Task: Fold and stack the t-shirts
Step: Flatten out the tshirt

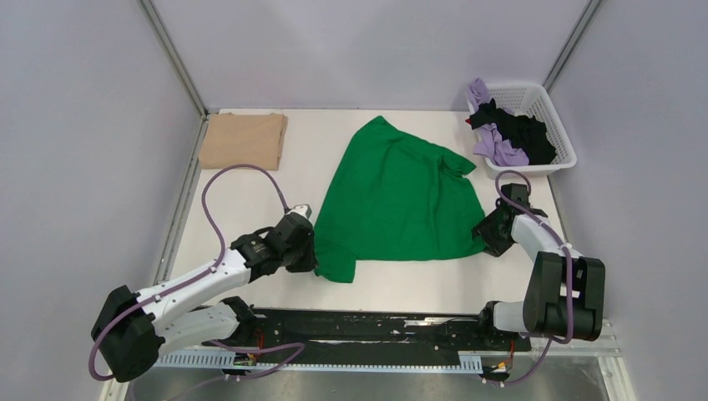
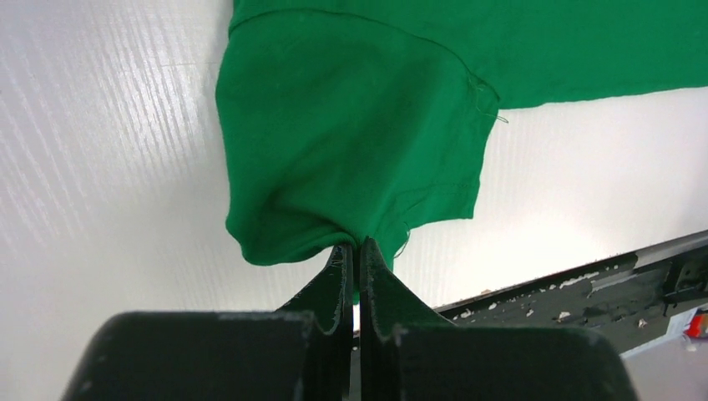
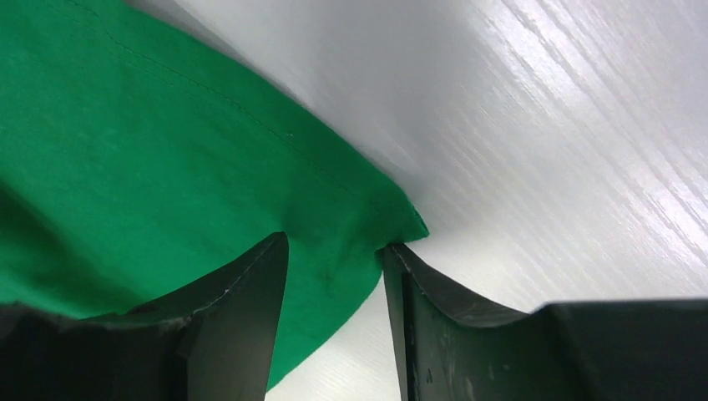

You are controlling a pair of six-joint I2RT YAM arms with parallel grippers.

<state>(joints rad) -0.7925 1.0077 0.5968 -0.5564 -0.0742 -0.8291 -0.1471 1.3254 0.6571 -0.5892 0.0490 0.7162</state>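
**Left tool** [image 2: 356, 247]: clenched. The two black fingers meet at their tips and pinch a gathered fold of the bright green cotton t-shirt [image 1: 392, 196] at the end of its near-left sleeve. The cloth bunches into the pinch point and fans outward from it. In the left wrist view, the stitched sleeve hem runs across the lower end of the sleeve. The tool sits low over the white worktop [image 1: 417, 284] at the garment's near-left corner.

**Right tool** [image 3: 336, 244]: released, with the jaws standing partly apart. The fingers straddle the near-right corner of the same t-shirt. One finger lies over the cloth and the other stands just beside the point of the corner. The hem passes through the gap, and the fingers are not pressed together on it.

**Green t-shirt:** spread mostly flat across the middle of the worktop, between the two tools. It is narrow at the far end and wide at the near edge, with a creased fold on its far-right side.

**Other garments:**
- A folded tan cotton t-shirt [image 1: 244, 139] lies flat at the far-left corner, well apart from the green one.
- A white plastic lattice basket [image 1: 523, 86] stands at the far-right corner.
- The basket holds a crumpled lilac t-shirt [image 1: 493, 150] and a crumpled black t-shirt [image 1: 522, 132].
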